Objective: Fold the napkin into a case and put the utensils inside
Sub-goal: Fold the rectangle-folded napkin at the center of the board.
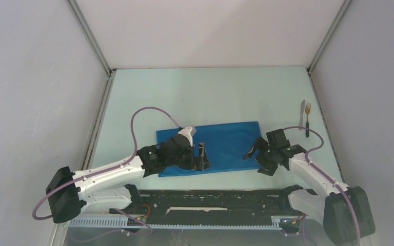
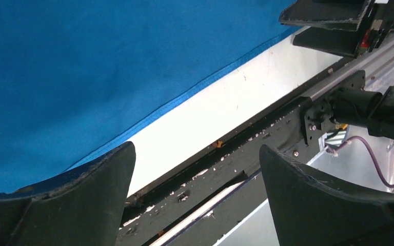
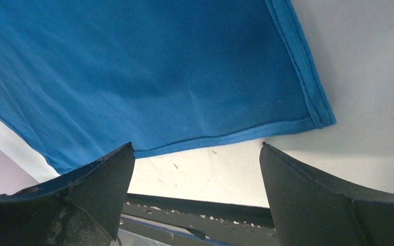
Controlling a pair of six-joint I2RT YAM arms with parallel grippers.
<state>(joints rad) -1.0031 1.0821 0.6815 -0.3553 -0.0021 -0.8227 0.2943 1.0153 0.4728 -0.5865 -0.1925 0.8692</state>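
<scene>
The bright blue napkin lies flat as a wide rectangle in the middle of the table. My left gripper hovers over its near edge, open with nothing between the fingers; the left wrist view shows the napkin beyond the gripper. My right gripper stands open at the napkin's near right corner, and in the right wrist view that corner of the napkin lies just ahead of the gripper. The utensils, a silvery knife and a dark-handled fork, lie side by side at the far right.
A black rail runs along the table's near edge between the arm bases. White enclosure walls with metal frame posts close off the left, back and right. The right arm's gripper shows at the top right of the left wrist view.
</scene>
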